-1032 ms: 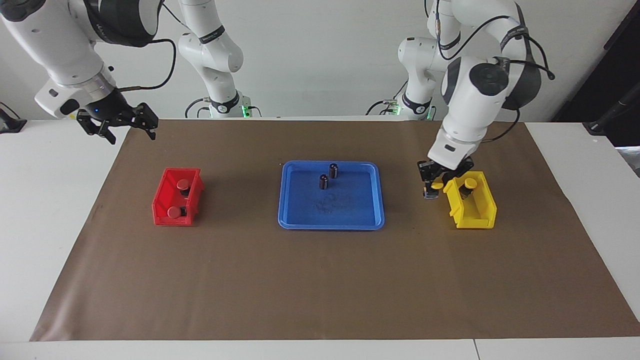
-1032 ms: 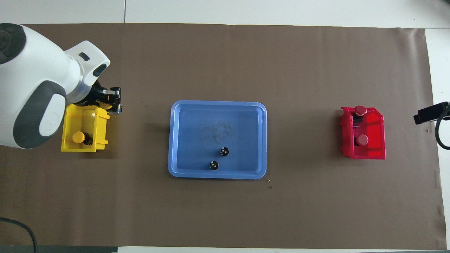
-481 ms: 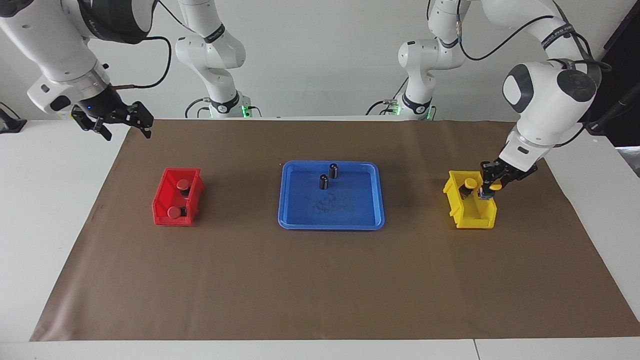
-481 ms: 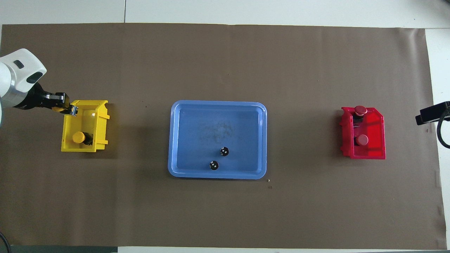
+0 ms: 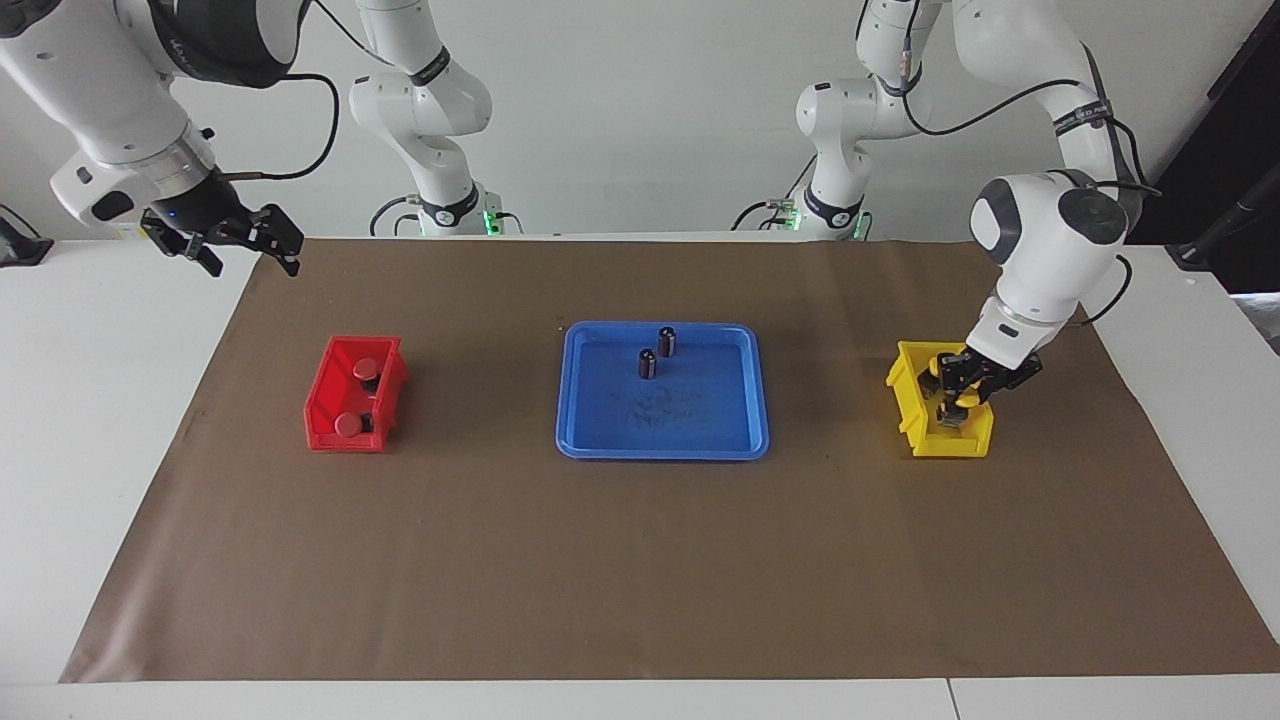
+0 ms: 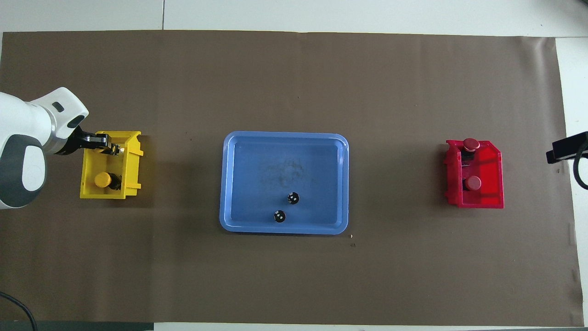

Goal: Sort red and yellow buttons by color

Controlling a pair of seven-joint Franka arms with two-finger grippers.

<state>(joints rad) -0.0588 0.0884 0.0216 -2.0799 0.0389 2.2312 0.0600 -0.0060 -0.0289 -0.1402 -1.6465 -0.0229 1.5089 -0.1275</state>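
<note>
Left gripper [image 5: 958, 400], fingers clamped on a yellow button [image 5: 966, 397], hangs over the yellow bin [image 5: 925, 438] at frame right; right gripper [image 5: 232, 240] waits upper left, fingers apart

No text, label, brand, number or sign can be read anywhere in either view. A dark band on each arm carries pale markings, but they are too small to make out.
</note>
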